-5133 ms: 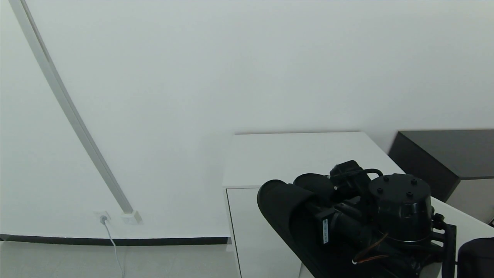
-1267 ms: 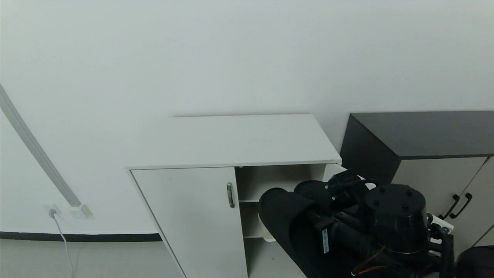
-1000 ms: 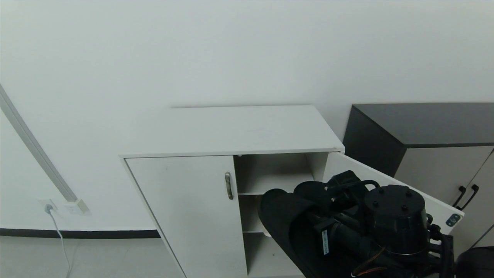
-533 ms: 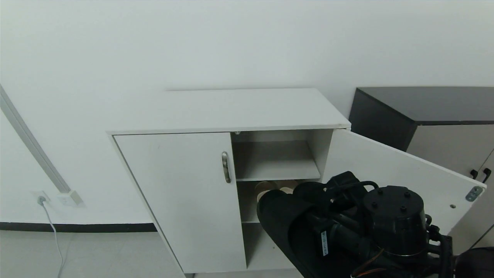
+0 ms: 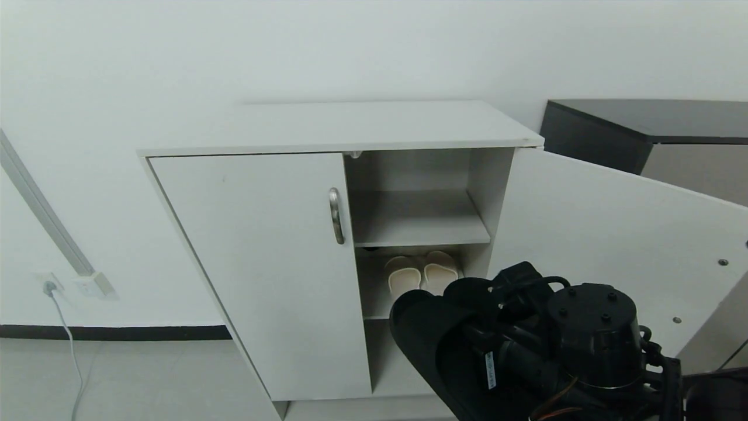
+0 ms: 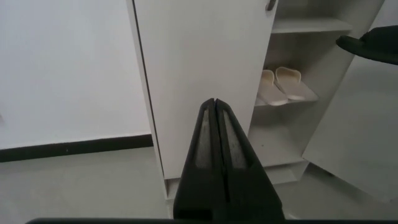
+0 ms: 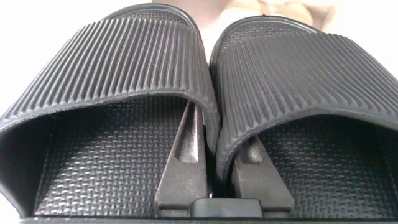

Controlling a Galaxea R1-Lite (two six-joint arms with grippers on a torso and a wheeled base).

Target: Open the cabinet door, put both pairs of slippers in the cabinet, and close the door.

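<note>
Pinching the black slippers (image 5: 432, 333) by their adjoining inner walls, the right gripper (image 7: 216, 152) keeps them at 5 o'clock in the head view. The whole robot has moved, bringing into view the cabinet (image 5: 350, 126), its right door (image 5: 613, 234) open at 3 o'clock, and the cream slippers (image 5: 421, 272) shelved at the black pair's 12 o'clock. The left gripper (image 6: 215, 124) hangs pressed closed and empty. Stowing this pair and closing the door likely remain.

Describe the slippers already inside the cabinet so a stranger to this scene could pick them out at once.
Find the white cabinet against the wall, its right door swung open. In the middle compartment of the open half sits a pair of slippers, side by side. They are cream, unlike the black pair held outside the cabinet.
</note>
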